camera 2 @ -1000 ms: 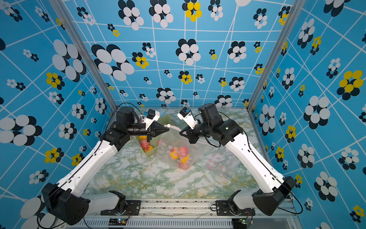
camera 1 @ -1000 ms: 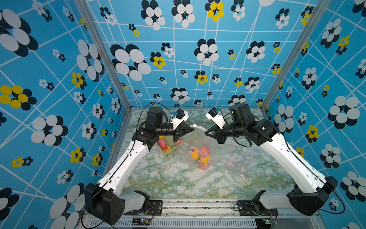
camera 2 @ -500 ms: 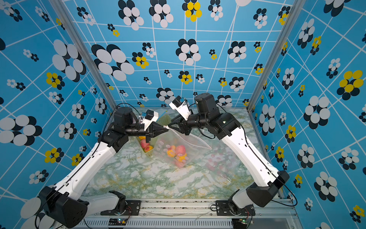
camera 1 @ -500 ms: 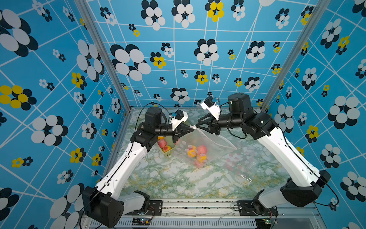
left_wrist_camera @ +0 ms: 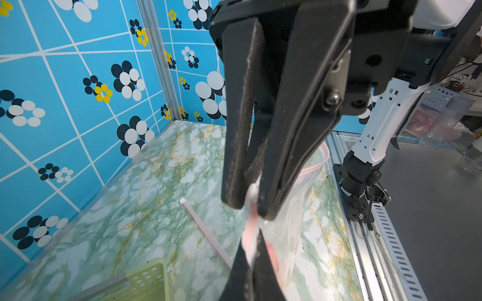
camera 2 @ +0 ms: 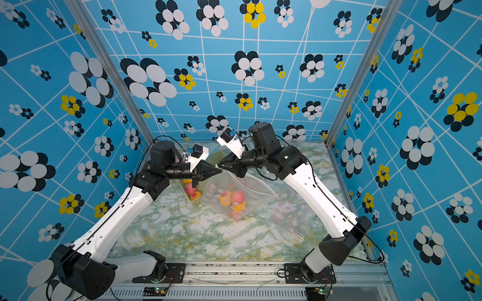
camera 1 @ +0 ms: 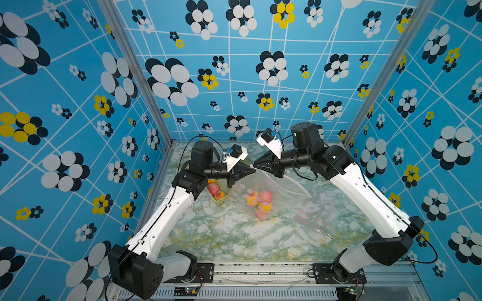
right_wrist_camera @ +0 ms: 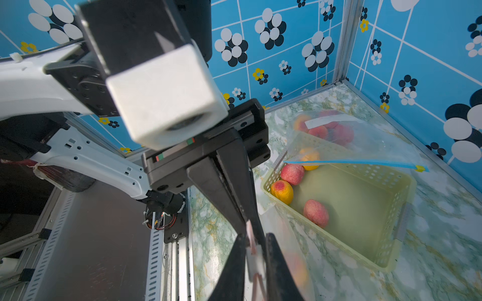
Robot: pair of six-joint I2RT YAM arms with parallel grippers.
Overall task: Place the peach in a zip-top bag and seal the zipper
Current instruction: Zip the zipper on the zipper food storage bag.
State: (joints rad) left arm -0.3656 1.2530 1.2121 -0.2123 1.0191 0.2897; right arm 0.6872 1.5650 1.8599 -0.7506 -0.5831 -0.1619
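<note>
Found peach [camera 1: 265, 196] low inside zip-top bag [camera 1: 283, 194], slung over counter [camera 1: 221, 239]. Saw left gripper [camera 1: 253, 171] clamped tight on zipper [camera 1: 287, 183] end, right gripper [camera 1: 255, 164] pinching it just beside. Judged remaining zipper stretching away beneath right arm.

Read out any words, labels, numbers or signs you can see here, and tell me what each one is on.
No readable text in any view.
White strip on the clear bag of peaches behind the basket: looks like a label, but no writing can be made out on it.
</note>
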